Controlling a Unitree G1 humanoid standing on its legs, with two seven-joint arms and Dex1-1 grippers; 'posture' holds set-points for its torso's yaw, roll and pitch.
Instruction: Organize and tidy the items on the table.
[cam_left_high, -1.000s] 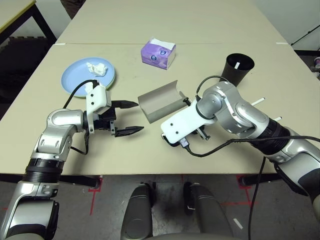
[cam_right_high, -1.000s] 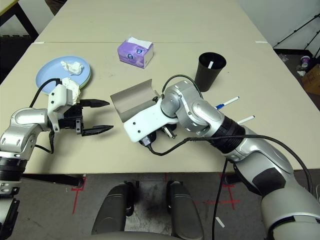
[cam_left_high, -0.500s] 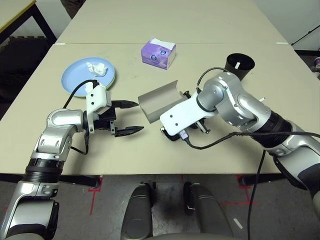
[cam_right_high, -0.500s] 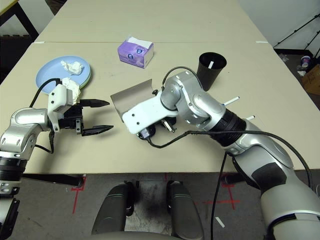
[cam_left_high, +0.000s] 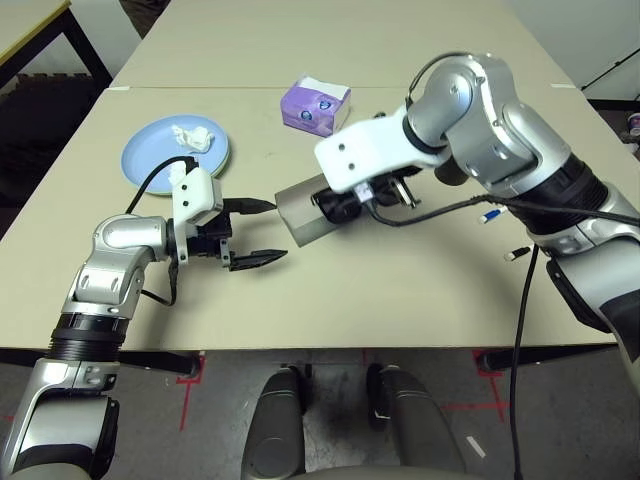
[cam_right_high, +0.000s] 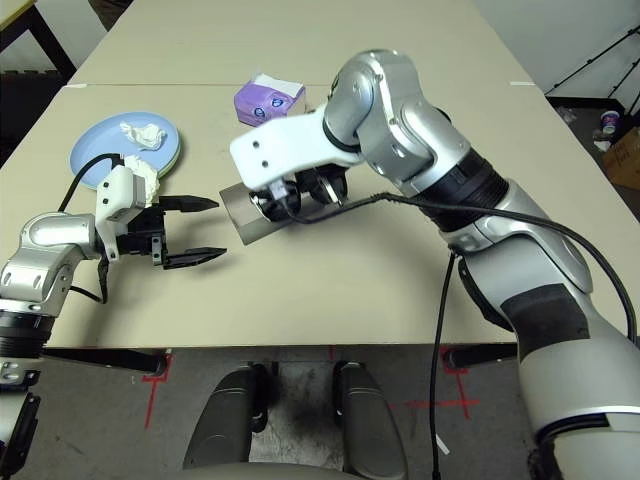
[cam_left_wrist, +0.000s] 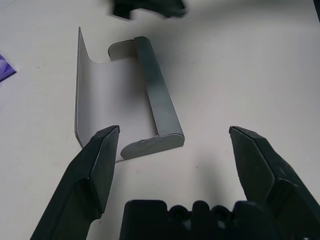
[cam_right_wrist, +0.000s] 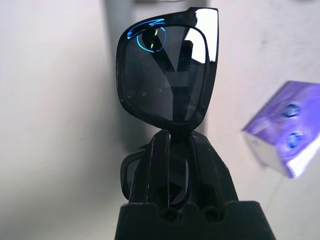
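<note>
Right claw (cam_right_wrist: 175, 133): has moved up the frame with its arm since a moment ago; now near the middle, pinched shut on the middle of the black sunglasses.
Black sunglasses (cam_right_wrist: 167, 75): up in the right claw, over the grey case.
Grey case (cam_left_high: 296, 222): lying open in the middle of the frame, partly hidden by the right claw.
Left claw (cam_left_high: 280, 231): wide open and holding nothing, left of the middle, pointing at the case.
Plates (cam_left_high: 150, 150): upper left, blue one on top of green.
Tissue wad (cam_left_high: 193, 138): on the blue plate.
Pens (cam_left_high: 493, 214): right side, on the tabletop (cam_left_high: 400, 290).
Purple tissue box (cam_left_high: 316, 108): upper middle.
</note>
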